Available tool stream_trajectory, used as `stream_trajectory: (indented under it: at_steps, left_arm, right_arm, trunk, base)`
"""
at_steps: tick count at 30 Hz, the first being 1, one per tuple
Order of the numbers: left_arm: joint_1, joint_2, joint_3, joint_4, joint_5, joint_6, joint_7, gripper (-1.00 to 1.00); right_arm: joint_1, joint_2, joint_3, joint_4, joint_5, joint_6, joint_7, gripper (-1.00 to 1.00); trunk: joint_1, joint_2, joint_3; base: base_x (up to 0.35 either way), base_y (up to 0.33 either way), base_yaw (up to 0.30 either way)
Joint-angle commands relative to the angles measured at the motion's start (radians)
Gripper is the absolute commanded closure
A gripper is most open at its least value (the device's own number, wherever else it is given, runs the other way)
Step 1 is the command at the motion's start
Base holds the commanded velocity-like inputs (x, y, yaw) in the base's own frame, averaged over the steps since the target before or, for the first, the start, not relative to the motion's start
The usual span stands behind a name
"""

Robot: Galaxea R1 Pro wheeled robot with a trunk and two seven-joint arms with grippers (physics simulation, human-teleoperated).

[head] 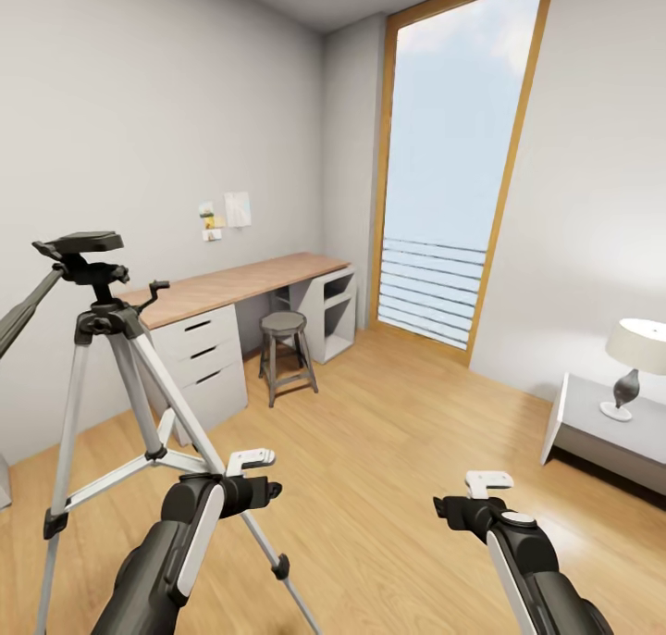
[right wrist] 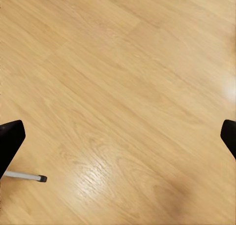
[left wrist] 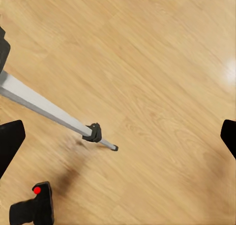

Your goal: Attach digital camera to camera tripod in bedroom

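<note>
With both arms extended forward and low in the head view, the left gripper (head: 252, 457) and the right gripper (head: 488, 479) hang above the wood floor (head: 388, 487), well apart from each other. In each wrist view the two dark fingertips sit at opposite edges of the picture with floor between them, and in the left one a tripod leg too, so both grippers are spread wide and hold nothing: left gripper (left wrist: 118, 141), right gripper (right wrist: 118, 139).

Below the left gripper, the left wrist view shows one silver leg of the camera tripod (left wrist: 44, 107) running down across the floor to a black clamp and a thin lower section ending in a black foot. The digital camera (left wrist: 37, 205) lies on the floor near that foot, apart from it, with its red button showing on top.

In the right wrist view, the tip of a tripod leg (right wrist: 27, 176) rests on the floor close to one fingertip.

In the head view, the camera tripod (head: 111, 357) stands upright just ahead of the left arm, legs spread, its black head plate bare and its pan handle pointing toward the left edge. Behind it, a desk (head: 240, 283) with white drawers runs along the wall, with a round stool (head: 285, 353) in front. A tall window (head: 453, 172) occupies the far wall. A lamp (head: 634, 362) stands on a low white cabinet (head: 592, 427) at the right.
</note>
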Motion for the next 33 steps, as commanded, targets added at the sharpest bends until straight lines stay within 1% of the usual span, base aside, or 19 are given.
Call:
stream_trajectory:
  at_steps: [1, 33]
  left_arm:
    - [-0.001, 0.001, 0.000, -0.001, 0.003, 0.004, 0.001, -1.00]
    - [-0.001, 0.000, 0.000, 0.001, 0.002, 0.004, 0.001, -1.00]
  right_arm:
    - [-0.001, 0.000, 0.001, 0.000, -0.003, 0.004, 0.000, -1.00]
    - [-0.001, 0.000, 0.004, 0.001, -0.003, -0.003, 0.001, -1.00]
  trunk:
    - [0.004, -0.008, -0.004]
    - [0.127, -0.232, -0.105]
  base:
    - [0.000, 0.000, 0.000]
    - [0.000, 0.000, 0.000]
